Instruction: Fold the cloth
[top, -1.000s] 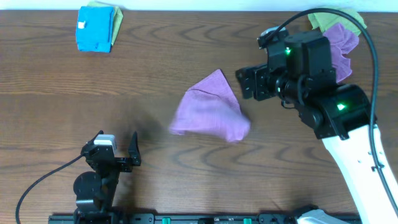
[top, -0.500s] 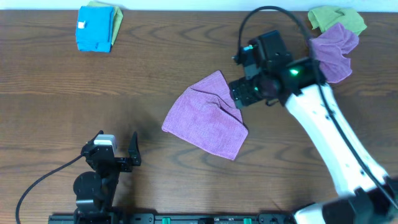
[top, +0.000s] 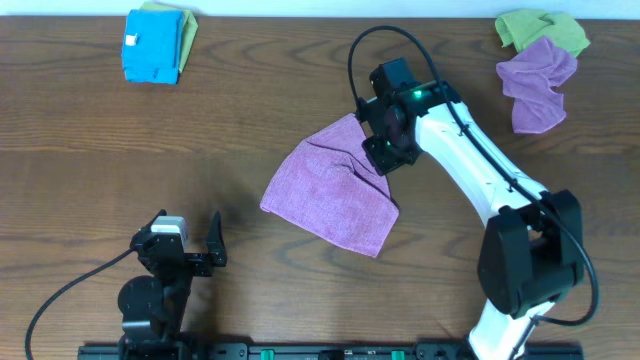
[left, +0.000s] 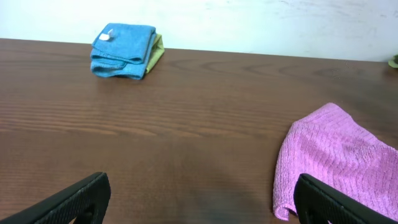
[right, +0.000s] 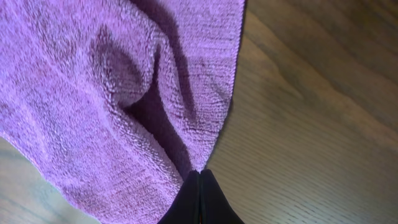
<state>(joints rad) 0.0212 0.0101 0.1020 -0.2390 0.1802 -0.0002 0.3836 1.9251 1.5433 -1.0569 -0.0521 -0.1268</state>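
— Two hands: where are they?
— Right hand (top: 383, 158) is shut and empty by the purple cloth's upper right edge, mid-frame on the worktop (top: 200, 130). Left hand (top: 190, 243) sits lower left, opened wide, holding nothing.
— Cloth flat?
— Mostly spread, rumpled near the right hand.

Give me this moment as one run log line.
right pincer: shut and empty by purple cloth edge | left pincer: open, apart from cloth | fold: not yet done, cloth rumpled
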